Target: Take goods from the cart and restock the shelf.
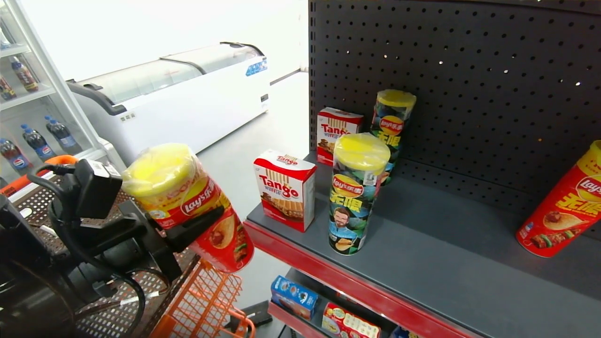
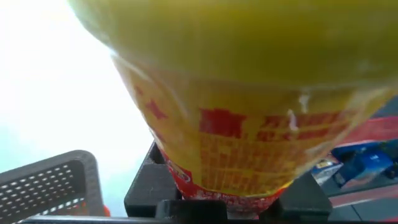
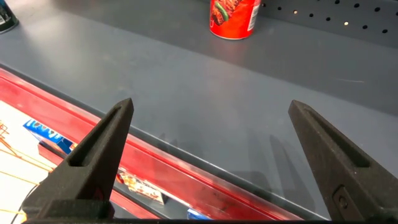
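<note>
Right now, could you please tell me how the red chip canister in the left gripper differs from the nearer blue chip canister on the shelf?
The red chip canister is tilted, held off the shelf by the left gripper; the nearer blue chip canister stands upright on the shelf. The red one's wrap is red and yellow, the blue one's blue-green. Both have yellow lids.

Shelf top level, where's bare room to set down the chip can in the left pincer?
Widest bare patch of the shelf: between the front blue can and the red can at the right, out to the front edge. Crowded at the left end: front wafer box, rear wafer box, rear blue can.
</note>
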